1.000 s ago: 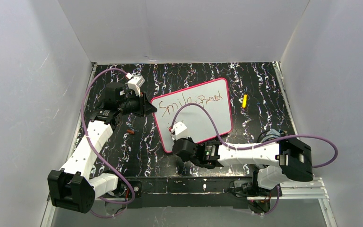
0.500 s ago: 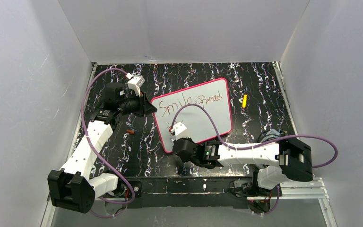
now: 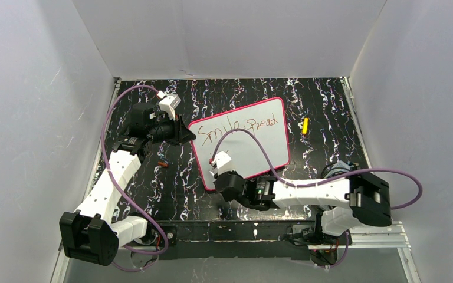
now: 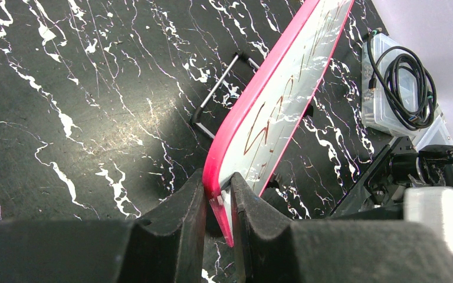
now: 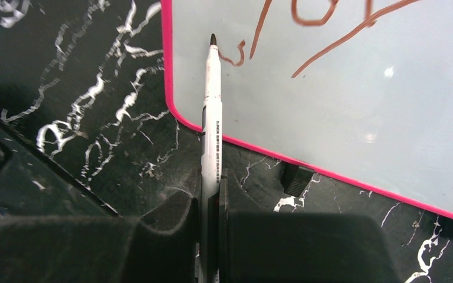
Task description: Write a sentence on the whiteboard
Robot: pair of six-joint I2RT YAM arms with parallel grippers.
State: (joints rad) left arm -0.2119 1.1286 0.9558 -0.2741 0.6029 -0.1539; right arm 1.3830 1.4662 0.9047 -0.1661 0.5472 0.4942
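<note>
The whiteboard (image 3: 265,147), white with a pink-red frame, stands tilted mid-table. Red-brown lettering (image 3: 242,125) on its upper part reads "Smile, spread". My left gripper (image 3: 184,134) is shut on the board's left corner; in the left wrist view (image 4: 217,188) both pads pinch the pink frame (image 4: 242,112). My right gripper (image 3: 218,174) is at the board's lower left, shut on a white marker pen (image 5: 211,130). The pen's dark tip lies over the board (image 5: 342,118) just inside its left edge, beside a hooked stroke of a lower line (image 5: 253,41). I cannot tell whether the tip touches.
A small yellow object (image 3: 305,125) lies right of the board. A small red-brown piece (image 3: 163,163) lies on the black marbled table, left of the board. A black clip foot (image 5: 296,178) sits under the board's near edge. A clear box of black cable (image 4: 395,82) shows beyond. White walls enclose the table.
My right gripper with the pen has shifted slightly left and up along the board's lower left part. The left gripper and the board have not moved.
</note>
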